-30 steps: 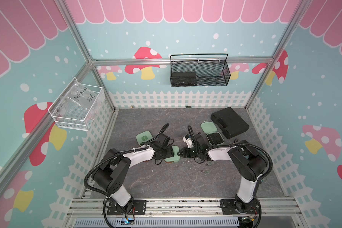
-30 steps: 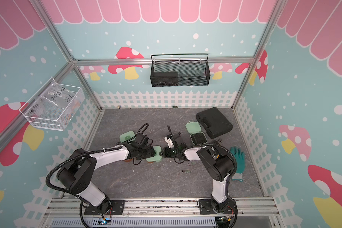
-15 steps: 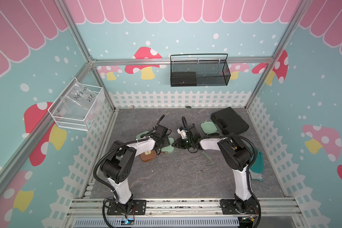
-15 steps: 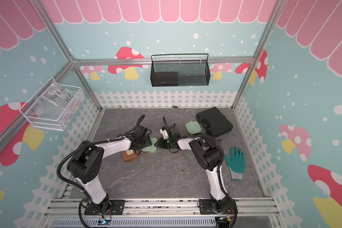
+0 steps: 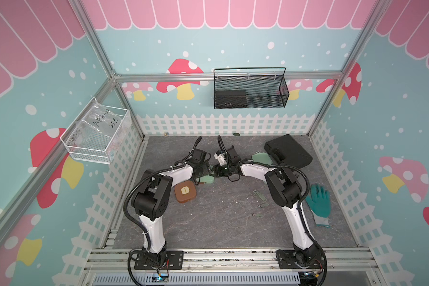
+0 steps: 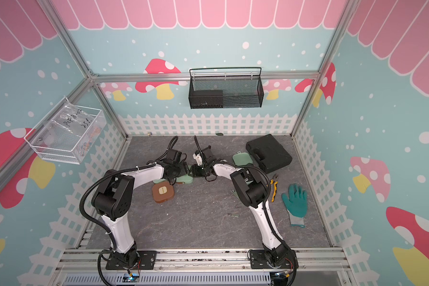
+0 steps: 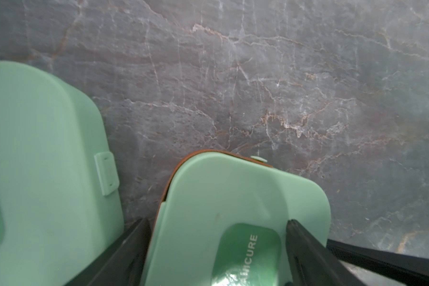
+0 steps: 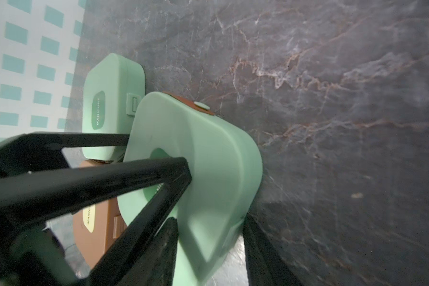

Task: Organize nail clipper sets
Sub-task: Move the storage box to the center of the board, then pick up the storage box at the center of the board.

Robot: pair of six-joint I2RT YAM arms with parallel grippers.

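The left gripper [image 7: 217, 221] had its jaws wide astride a mint case [image 7: 233, 193]. The right gripper's [image 8: 211, 220] jaws flanked that case's edge, contact uncertain through blur. Since a second before, both arms had shifted rearward, uncovering the brown case [image 5: 185, 192]. On the grey table [image 5: 221, 227], loose clippers [image 5: 260, 194] lay front-right; the front centre stood open.

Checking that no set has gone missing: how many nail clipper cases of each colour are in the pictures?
Mint green cases: 3
Brown case: 1
Total: 4
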